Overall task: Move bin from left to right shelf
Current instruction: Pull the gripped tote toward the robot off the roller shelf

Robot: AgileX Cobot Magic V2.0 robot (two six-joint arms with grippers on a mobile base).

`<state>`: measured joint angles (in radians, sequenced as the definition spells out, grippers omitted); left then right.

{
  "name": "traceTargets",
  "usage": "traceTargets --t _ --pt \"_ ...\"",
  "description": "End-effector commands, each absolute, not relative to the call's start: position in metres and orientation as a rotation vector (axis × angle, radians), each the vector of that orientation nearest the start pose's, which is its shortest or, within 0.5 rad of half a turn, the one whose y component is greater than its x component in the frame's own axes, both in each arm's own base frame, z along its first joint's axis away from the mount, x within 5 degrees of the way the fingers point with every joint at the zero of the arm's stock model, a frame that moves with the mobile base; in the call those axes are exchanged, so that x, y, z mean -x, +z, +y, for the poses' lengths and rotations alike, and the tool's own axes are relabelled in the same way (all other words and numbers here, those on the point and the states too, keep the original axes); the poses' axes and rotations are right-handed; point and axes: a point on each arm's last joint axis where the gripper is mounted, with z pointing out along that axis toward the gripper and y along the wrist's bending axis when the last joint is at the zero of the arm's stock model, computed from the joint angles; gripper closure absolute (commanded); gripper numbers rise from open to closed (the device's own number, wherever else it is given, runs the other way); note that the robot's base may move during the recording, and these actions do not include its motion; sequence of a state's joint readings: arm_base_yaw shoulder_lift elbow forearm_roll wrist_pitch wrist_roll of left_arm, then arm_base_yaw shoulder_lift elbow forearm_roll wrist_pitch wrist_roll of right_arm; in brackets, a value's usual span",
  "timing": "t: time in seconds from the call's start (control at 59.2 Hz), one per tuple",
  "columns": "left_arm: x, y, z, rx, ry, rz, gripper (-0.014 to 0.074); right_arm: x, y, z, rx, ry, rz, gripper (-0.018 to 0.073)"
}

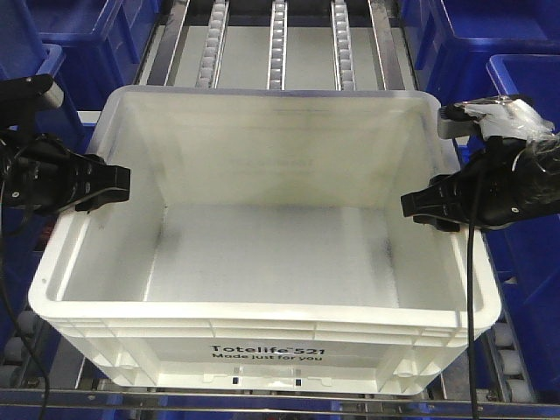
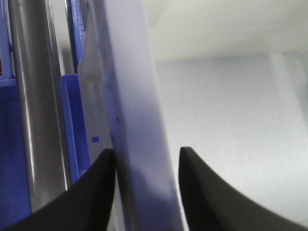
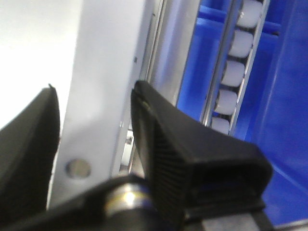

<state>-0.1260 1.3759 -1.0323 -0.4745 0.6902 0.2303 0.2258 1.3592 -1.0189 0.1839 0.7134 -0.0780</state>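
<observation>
**White bin gripped at both side walls, jaws closed**

The bin (image 1: 262, 144) sits in the middle of the front view on a shelf lane. Its printed "Totelife 521" side faces the camera and its open top shows a bare floor. Which shelf of the two this is cannot be told from the pictures.

The left gripper (image 1: 118, 185) is at the rim of the bin's left wall, about halfway along its length. The right gripper (image 1: 418, 207) is at the rim of the right wall, roughly opposite.

In the left wrist view the bin's wall (image 2: 139, 115) runs up between the two black fingers of the left gripper (image 2: 147, 150). The outer finger lies against the wall's outside face. The inner finger presses on the inside face. The jaws are closed on the wall and are pinching it.

In the right wrist view the rim (image 3: 103, 67) likewise passes between the fingers of the right gripper (image 3: 94, 86). The ribbed outer finger (image 3: 159, 139) touches the rim's outer edge, and the inner finger presses on its inner side, so these jaws are also closed on the wall.

Roller tracks (image 1: 278, 44) run away behind the bin. Dark blue crates (image 1: 525, 96) flank it on both sides.
</observation>
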Motion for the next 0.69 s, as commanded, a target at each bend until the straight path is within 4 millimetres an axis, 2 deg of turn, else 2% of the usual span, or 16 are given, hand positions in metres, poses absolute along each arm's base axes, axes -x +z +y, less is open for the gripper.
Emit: traceTargets --t 0.0,0.473,0.675 --pt "-0.28 0.312 -0.066 -0.122 -0.505 2.405 0.0605 -0.273 0.311 0.074 0.247 0.277 2.407 0.0569" --pt "-0.28 0.314 -0.067 -0.159 -0.517 2.376 0.0604 -0.272 0.315 0.074 0.24 0.285 2.385 0.0567" --pt "-0.273 0.33 -0.069 -0.116 -0.575 2.303 0.0603 -0.265 0.325 0.073 0.24 0.289 2.336 0.0567"
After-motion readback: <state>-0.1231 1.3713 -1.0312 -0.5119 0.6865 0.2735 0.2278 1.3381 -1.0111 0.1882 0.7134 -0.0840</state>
